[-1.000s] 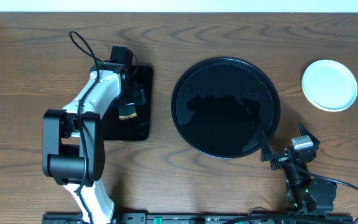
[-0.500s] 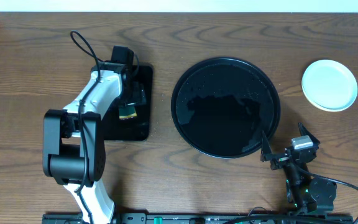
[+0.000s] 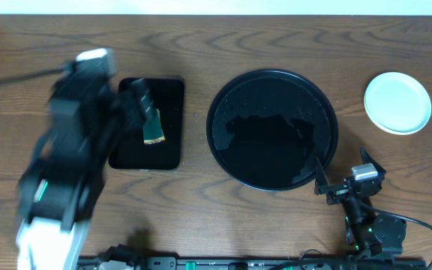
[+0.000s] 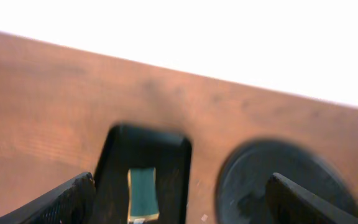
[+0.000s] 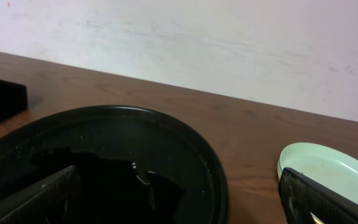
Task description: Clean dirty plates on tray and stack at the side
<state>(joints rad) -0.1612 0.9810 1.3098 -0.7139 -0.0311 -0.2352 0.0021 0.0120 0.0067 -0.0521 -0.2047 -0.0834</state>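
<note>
The plates [image 3: 397, 102] lie flat and face up at 3 o'clock from the round black tray [image 3: 272, 94], a pale mint-white one on top. Being round, they show no long axis. Bare table [image 3: 351, 60] separates them from the tray's rim. The right fingers [image 5: 39, 196] are spread wide and hold nothing, at 4 o'clock by that rim. The left fingers [image 4: 64, 199] are also wide and empty. Between them shows the rectangular black tray [image 3: 167, 94], at 9 o'clock, where a sponge [image 3: 154, 131] lies lengthwise from 12 to 6. The left arm [image 3: 66, 165] is blurred.
</note>
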